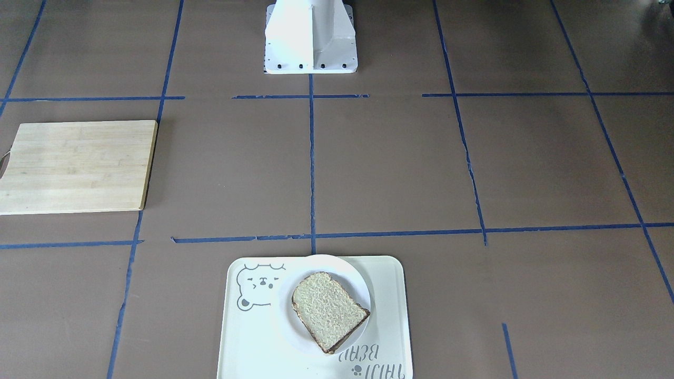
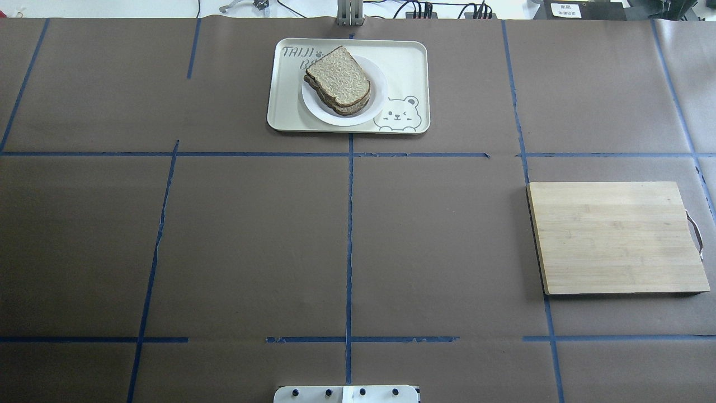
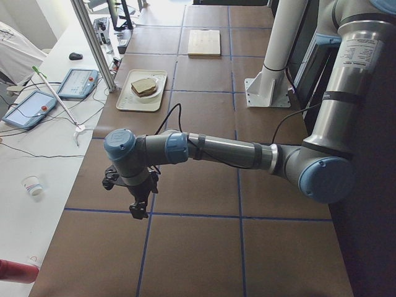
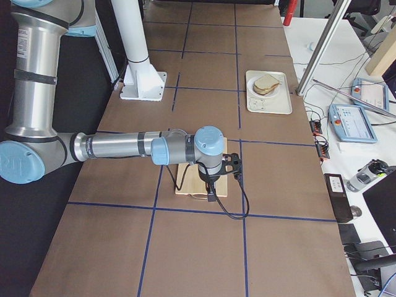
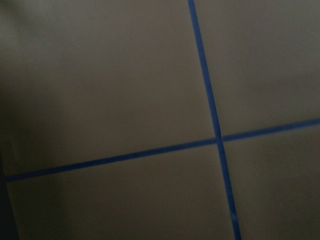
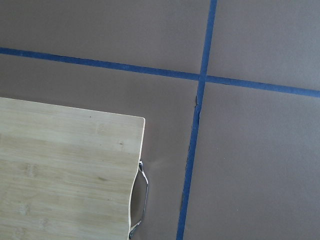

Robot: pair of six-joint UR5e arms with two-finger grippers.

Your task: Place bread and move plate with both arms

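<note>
The bread [image 1: 329,310] lies on the plate [image 1: 337,266], which sits on the bear tray [image 1: 392,295] at the counter's [image 1: 395,168] far edge. A wooden board [image 2: 615,235] lies well apart on the right, under the right pincer [image 4: 211,197]. The left pincer [image 3: 137,207] hangs over bare counter and is open — whether the right one is apart or together, I cannot tell.

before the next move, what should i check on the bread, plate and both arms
1. Brown-crusted bread slice lies on the small round white plate: ok.
2. Plate sits on the cream rectangular bear tray: ok.
3. Left gripper apart from tray: ok.
4. Right gripper apart from tray, by the wooden cutting board: ok.
5. Left gripper open: ok. Right gripper open or shut: cannot tell.
</note>
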